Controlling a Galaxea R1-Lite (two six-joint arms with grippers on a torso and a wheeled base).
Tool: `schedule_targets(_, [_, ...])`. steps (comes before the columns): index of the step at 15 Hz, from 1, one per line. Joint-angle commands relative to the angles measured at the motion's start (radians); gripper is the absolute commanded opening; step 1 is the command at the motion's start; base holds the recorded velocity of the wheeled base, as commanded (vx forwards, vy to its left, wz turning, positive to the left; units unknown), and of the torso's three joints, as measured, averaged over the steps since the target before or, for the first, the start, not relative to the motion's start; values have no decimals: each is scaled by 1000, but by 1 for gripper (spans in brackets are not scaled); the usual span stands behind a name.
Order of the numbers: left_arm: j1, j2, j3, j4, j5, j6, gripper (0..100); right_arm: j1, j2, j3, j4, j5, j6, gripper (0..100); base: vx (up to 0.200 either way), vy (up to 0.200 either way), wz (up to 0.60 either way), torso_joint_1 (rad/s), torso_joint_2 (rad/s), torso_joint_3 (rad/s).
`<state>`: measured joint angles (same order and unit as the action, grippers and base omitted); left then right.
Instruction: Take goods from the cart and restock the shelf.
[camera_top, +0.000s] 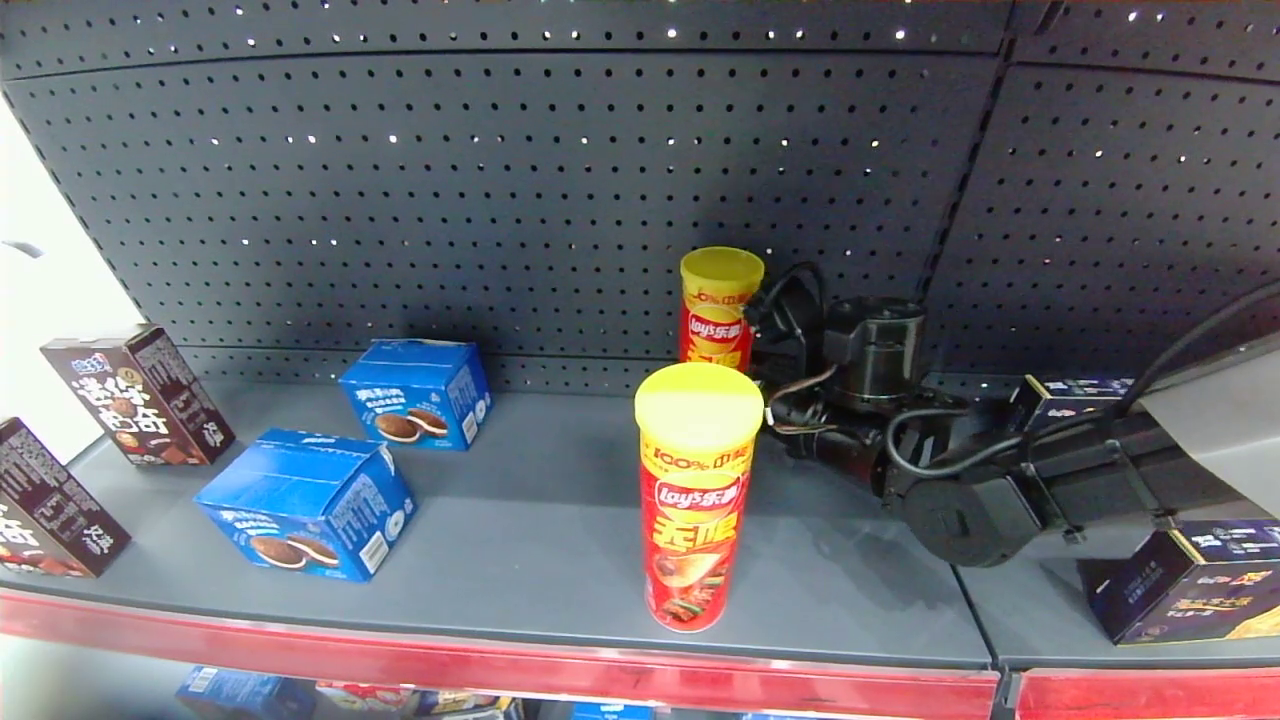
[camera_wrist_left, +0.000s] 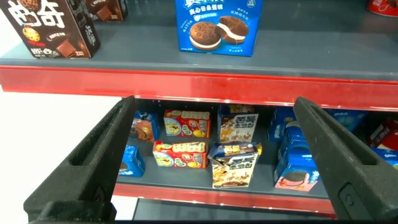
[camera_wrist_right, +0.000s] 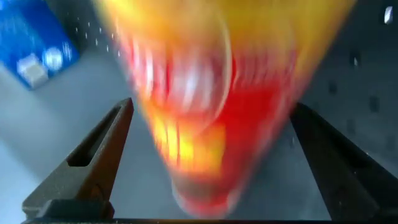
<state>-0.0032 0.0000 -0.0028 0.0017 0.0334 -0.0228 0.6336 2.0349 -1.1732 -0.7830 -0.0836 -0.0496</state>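
Canisters of crisps stand upright on the shelf (camera_top: 540, 530). The rear canister (camera_top: 720, 305) sits between the spread fingers of the right pincer (camera_wrist_right: 212, 104), whose jaws are wide apart; the blur hides whether either finger touches it. The front canister (camera_top: 697, 495) stands apart from that pincer, nearer the shelf's red lip. Farther off on the canisters' far side lie two blue biscuit boxes (camera_top: 308, 503), with two brown boxes (camera_top: 138, 395) beyond them. The left pincer (camera_wrist_left: 214, 99) is open wide and holds nothing. Ahead of it is the lower shelf's stock (camera_wrist_left: 236, 155), and the red lip is above it.
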Motion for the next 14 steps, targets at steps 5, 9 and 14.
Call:
schedule_targets(5, [0, 0, 0, 0, 0, 0, 100, -54, -326, 371, -1, -1, -56, 100, 0, 0, 0, 0, 0, 0])
schedule_targets(9, [0, 0, 0, 0, 0, 0, 100, -81, -509, 418, 56, -102, -52, 100, 0, 0, 0, 0, 0, 0])
schedule_targets(14, [0, 0, 0, 0, 0, 0, 100, -209, -777, 438, 235, -185, -56, 100, 0, 0, 0, 0, 0, 0])
